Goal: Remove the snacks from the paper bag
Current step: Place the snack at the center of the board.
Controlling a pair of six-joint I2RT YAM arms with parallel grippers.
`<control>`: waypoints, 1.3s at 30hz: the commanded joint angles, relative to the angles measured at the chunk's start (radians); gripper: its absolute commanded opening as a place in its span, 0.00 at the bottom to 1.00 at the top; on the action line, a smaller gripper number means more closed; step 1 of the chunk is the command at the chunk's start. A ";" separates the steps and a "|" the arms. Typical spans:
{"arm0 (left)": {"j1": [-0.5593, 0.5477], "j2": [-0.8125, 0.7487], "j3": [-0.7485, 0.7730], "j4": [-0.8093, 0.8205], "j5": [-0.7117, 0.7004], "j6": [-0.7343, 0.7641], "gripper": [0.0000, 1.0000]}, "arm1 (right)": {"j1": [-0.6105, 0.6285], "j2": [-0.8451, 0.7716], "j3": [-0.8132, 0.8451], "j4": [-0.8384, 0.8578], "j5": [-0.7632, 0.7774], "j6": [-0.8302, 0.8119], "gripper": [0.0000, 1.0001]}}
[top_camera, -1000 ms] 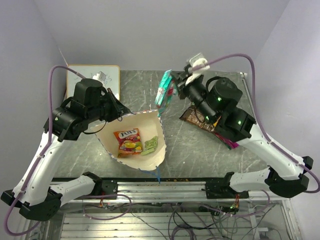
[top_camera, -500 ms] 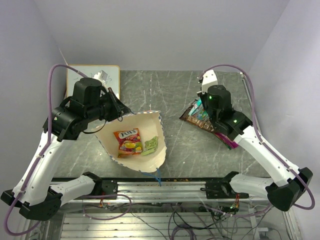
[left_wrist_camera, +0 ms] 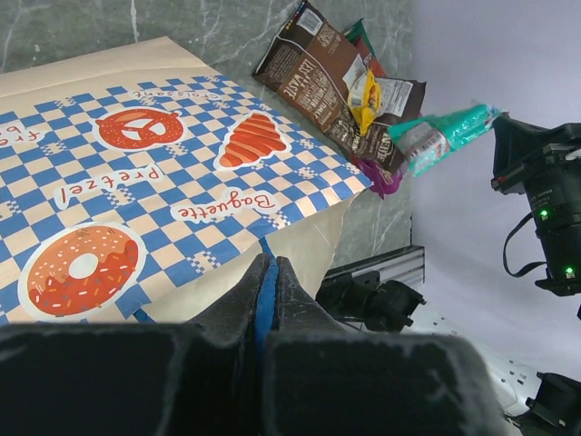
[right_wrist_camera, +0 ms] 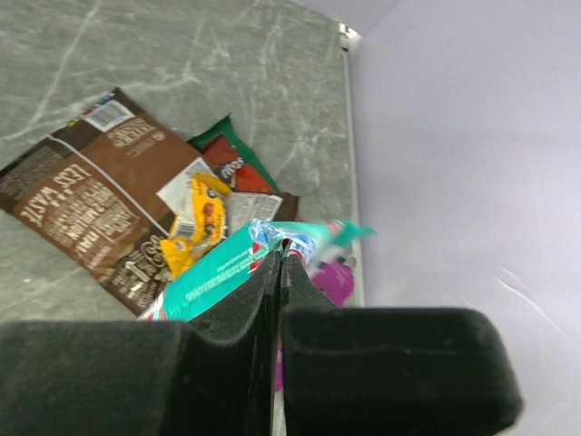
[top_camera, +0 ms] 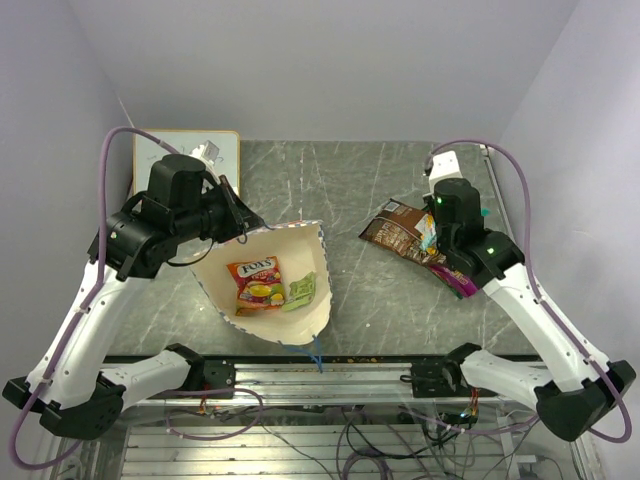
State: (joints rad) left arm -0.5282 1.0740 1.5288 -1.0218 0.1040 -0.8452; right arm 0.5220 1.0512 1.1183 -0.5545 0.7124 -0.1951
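The paper bag (top_camera: 310, 318) lies open in the middle, its checkered side showing in the left wrist view (left_wrist_camera: 136, 163). My left gripper (top_camera: 238, 228) is shut on its blue cord handle (left_wrist_camera: 263, 300) and holds the mouth up. Inside lie an orange-red candy packet (top_camera: 257, 283) and a small green packet (top_camera: 300, 290). My right gripper (top_camera: 440, 228) is shut on a teal-green packet (right_wrist_camera: 218, 272) high above the pile of snacks at the right: the brown bag (right_wrist_camera: 100, 209), a green chip bag (right_wrist_camera: 231, 163), a yellow packet (right_wrist_camera: 200, 218) and a purple packet (right_wrist_camera: 334, 282).
A small whiteboard (top_camera: 190, 160) lies at the back left behind my left arm. The table's right edge rail (right_wrist_camera: 345, 136) and the purple wall run close beside the pile. An aluminium frame (top_camera: 330, 370) runs along the front edge.
My right gripper has carried the teal-green packet from above the bag's far corner rightwards to over the snack pile. My left gripper has held the bag still.
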 commanded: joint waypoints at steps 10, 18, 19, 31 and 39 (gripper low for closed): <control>-0.005 -0.013 0.035 0.051 0.063 0.011 0.07 | -0.142 0.069 -0.061 0.049 0.015 -0.029 0.00; -0.006 0.006 0.054 0.048 0.066 0.021 0.07 | -0.319 0.101 -0.163 0.167 -0.109 -0.104 0.00; -0.006 0.008 0.051 0.055 0.073 0.020 0.07 | -0.345 0.106 -0.174 0.172 -0.121 -0.104 0.00; -0.006 0.060 0.179 0.063 0.090 0.144 0.07 | -0.464 0.124 -0.353 0.266 -0.185 -0.051 0.00; -0.006 0.113 0.313 -0.038 0.033 0.235 0.07 | -0.465 0.101 -0.291 0.199 -0.208 -0.064 0.47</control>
State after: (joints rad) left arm -0.5282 1.1740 1.7733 -1.0309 0.1642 -0.6762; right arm 0.0628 1.1805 0.7685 -0.3382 0.5278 -0.2619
